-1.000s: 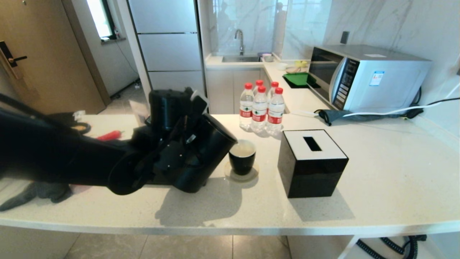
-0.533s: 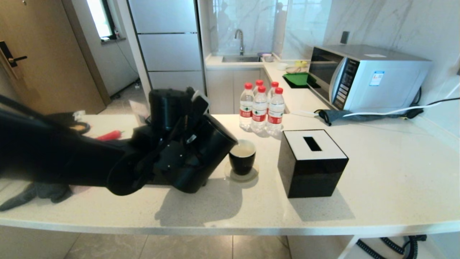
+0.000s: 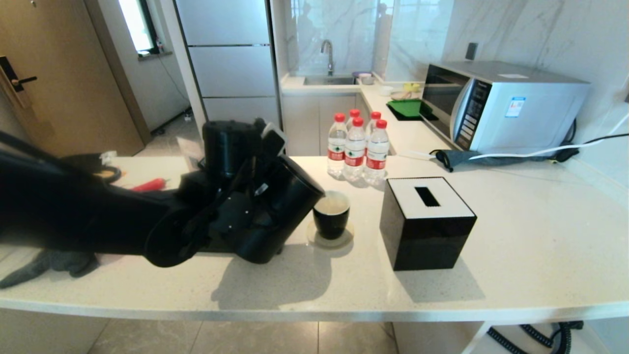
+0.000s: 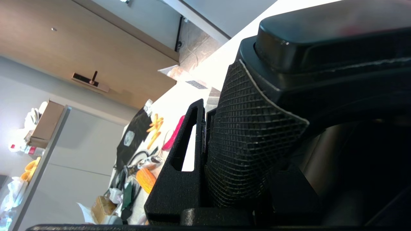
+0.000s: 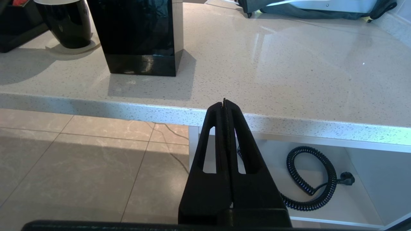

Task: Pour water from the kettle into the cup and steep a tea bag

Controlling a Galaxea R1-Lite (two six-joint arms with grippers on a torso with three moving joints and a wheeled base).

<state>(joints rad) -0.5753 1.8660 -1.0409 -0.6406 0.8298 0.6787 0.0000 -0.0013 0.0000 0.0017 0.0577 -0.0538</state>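
My left gripper (image 3: 250, 184) is shut on the loop handle of the matte black kettle (image 3: 280, 211), which it holds tilted with the spout end right against the cup's near rim. In the left wrist view the textured handle (image 4: 253, 138) fills the space between the jaws of the left gripper (image 4: 212, 109). The glossy black cup (image 3: 331, 216) stands on a round coaster, with pale water (image 3: 334, 203) showing inside; it also shows in the right wrist view (image 5: 65, 22). No stream is visible. The tea bag is out of view. My right gripper (image 5: 224, 102) is shut and empty, parked just above and in front of the counter's front edge.
A black tissue box (image 3: 425, 223) stands right of the cup. Several red-capped bottles (image 3: 356, 147) are behind it, and a microwave (image 3: 501, 105) at the back right. A red chili pepper and a grey cloth (image 3: 54, 263) lie at the left. A coiled cord (image 5: 308, 179) lies under the counter.
The kettle stays tilted at the cup and the left arm has shifted only very slightly. The right arm has not moved.
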